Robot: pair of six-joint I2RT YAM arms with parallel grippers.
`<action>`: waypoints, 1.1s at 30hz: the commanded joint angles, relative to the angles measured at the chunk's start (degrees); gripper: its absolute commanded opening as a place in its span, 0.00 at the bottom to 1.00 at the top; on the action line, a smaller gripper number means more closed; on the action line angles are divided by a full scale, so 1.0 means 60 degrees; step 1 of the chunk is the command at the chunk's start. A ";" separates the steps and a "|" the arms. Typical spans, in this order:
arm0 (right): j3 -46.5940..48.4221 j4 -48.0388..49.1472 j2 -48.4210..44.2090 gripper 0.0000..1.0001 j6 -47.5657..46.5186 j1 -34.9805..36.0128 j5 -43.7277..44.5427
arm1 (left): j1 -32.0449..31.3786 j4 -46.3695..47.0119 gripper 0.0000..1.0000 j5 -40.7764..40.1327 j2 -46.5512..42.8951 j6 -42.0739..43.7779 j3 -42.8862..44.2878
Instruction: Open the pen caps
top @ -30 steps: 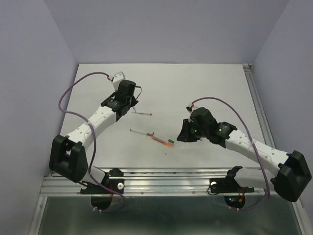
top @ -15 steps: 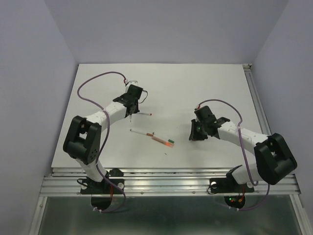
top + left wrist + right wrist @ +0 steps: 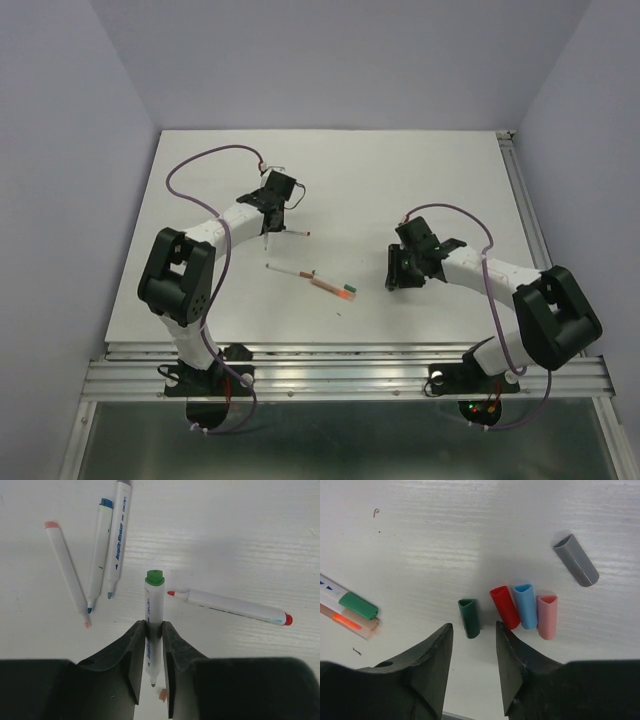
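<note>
Uncapping is nearing its end, we are judging. Our right gripper (image 3: 474, 627) is hanging with its jaws spread and nothing between them, directly over the dark green cap (image 3: 469, 617), which is lying loose on the table (image 3: 470, 525). Just right of that cap, the red cap (image 3: 504, 607), blue cap (image 3: 525, 606) and pink cap (image 3: 547, 616) are lying side by side, and the grey cap (image 3: 576, 560) is sitting farther off to its upper right. Well apart from the dark green cap, across the table on its left, our left gripper (image 3: 154, 627) is opening around a green-ended pen (image 3: 154, 600) whose tip is bared. Nearer on that same side, a bright green cap (image 3: 358, 606) is sitting on its barrel, and the orange pen (image 3: 350, 622) seems to be wearing a pale clear one. We are expecting the next move to call for letting the green-ended pen go, then pinching one capped barrel while the other gripper is pulling its cap straight off.
</note>
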 commanded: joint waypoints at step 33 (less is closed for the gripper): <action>0.0420 -0.2157 -0.5037 1.00 0.0208 -0.0045 0.0837 | -0.0710 -0.3651 0.83 0.1839 -0.1782 -0.8753 -0.1259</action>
